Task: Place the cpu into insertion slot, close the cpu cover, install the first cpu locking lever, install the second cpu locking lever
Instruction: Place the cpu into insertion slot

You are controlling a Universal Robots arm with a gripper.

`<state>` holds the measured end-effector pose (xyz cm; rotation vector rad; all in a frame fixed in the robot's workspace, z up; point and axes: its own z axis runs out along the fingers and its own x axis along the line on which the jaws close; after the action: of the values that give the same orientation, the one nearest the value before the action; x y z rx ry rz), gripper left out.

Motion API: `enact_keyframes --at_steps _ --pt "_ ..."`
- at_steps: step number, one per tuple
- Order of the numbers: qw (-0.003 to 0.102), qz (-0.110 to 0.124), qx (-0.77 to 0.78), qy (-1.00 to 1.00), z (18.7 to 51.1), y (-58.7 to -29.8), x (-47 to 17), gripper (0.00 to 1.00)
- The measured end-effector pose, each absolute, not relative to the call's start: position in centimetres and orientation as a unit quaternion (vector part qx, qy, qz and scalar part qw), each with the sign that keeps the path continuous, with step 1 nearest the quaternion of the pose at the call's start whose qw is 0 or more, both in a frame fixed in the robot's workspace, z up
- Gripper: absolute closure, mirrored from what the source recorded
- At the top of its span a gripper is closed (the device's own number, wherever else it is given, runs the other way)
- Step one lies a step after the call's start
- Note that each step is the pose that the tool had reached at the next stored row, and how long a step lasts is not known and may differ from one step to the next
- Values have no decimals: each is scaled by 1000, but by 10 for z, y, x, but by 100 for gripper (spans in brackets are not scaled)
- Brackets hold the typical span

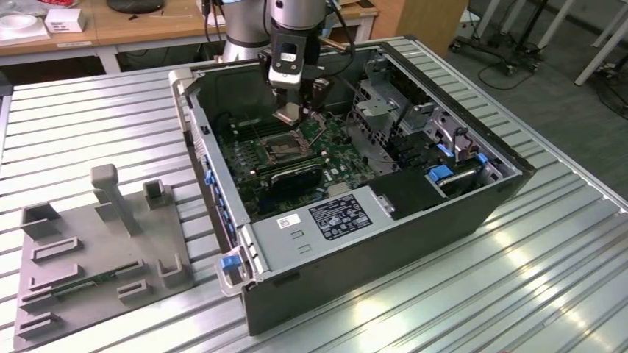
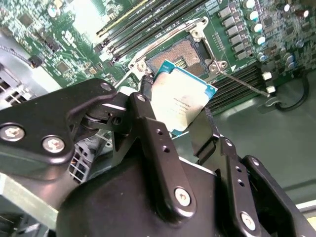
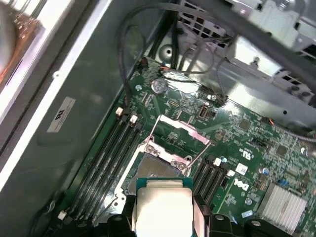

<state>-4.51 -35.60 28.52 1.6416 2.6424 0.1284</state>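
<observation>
Cpu (image 1: pixel 287 115) hangs in the gripper (image 1: pixel 291 110) in the exterior view, inside an open computer case (image 1: pixel 412 243) that lies on a ribbed metal table (image 1: pixel 549 294). It is held above the green board (image 1: pixel 334 158), a little to the far side of the socket (image 1: pixel 279 150) and not touching it. On the exterior view's left, close beside the case, a grey holder tray (image 1: pixel 98 257) rests on the table.

In the second wrist view, the gripper's 2 black fingers (image 2: pixel 153 138) are clamped on opposite edges of the cpu (image 2: pixel 180 101), whose silver-tan top is tilted toward the camera. Beyond it the socket (image 2: pixel 180 53) shows a bare tan pin field. Long black memory slots (image 2: pixel 143 24) run beside the socket, and a thin wire lever (image 2: pixel 242 84) angles out over the slots on its other side.

In the first wrist view, the cpu (image 3: pixel 163 210) sits between the fingertips, with the open socket (image 3: pixel 157 168) just past it. The cover (image 3: pixel 181 131) stands swung up at the socket's far edge. Memory slots (image 3: pixel 106 158) flank the socket on both sides, and a silver heat sink (image 3: pixel 281 205) sits further off on the board.
</observation>
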Motion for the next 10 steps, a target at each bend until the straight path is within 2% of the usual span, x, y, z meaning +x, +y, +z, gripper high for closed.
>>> enact_keyframes --at_steps 10 --pt "15 41 549 835 285 -356 -45 46"
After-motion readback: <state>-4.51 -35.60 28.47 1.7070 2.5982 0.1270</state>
